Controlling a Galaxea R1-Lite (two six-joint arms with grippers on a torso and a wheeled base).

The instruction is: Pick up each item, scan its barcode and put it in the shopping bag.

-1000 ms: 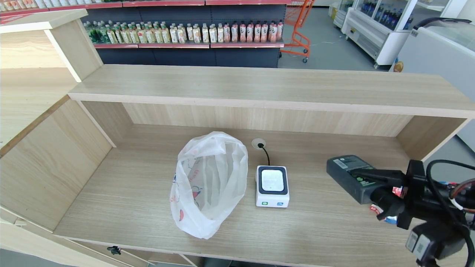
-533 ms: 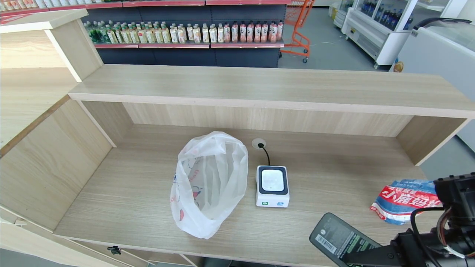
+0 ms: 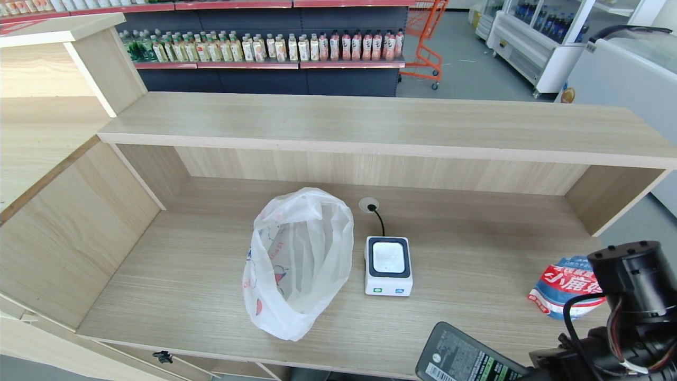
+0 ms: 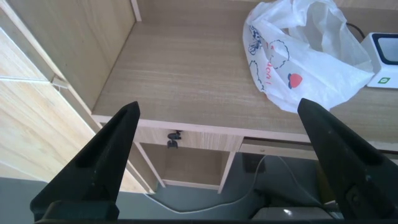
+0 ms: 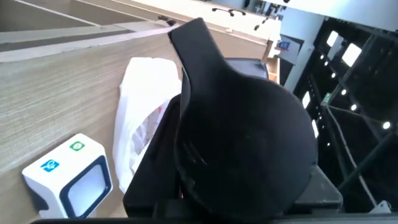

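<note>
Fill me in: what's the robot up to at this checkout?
The right pincer is shut on a dark flat pack, held near the counter's front edge, right of the scanner, printed label facing up. It has not yet been brought over the scanner. The shopping bag lies open left of the scanner. A red and blue snack bag waits at the far right. The left pincer hangs open off the front-left corner.

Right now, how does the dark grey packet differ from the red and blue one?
The dark grey packet is gripped in the right hand over the counter's near edge; the red and blue packet lies on the counter. The dark grey packet shows a barcode label; the red and blue packet shows large print. Neither is in the shopping bag.
</note>
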